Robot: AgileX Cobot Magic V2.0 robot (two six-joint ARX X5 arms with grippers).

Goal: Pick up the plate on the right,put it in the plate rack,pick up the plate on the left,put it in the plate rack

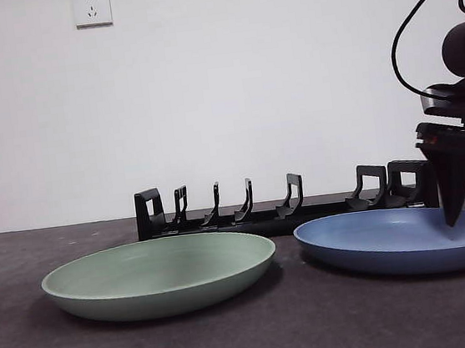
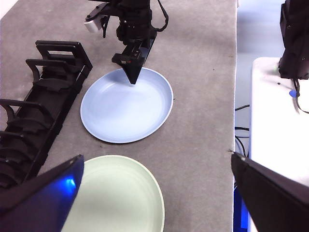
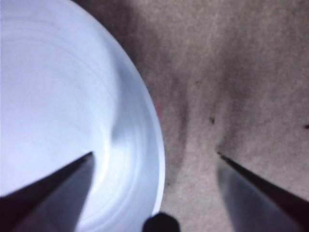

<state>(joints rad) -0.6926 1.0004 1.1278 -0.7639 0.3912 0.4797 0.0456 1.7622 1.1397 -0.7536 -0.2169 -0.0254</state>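
Blue plate's rim lies between the right gripper's spread fingers.

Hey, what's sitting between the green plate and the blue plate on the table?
Nothing: only bare grey table separates the round green plate from the round blue plate, clearest in the left wrist view.

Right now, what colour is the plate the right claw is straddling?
Pale blue. The plate shows best in the left wrist view, with the right claw over its rim.
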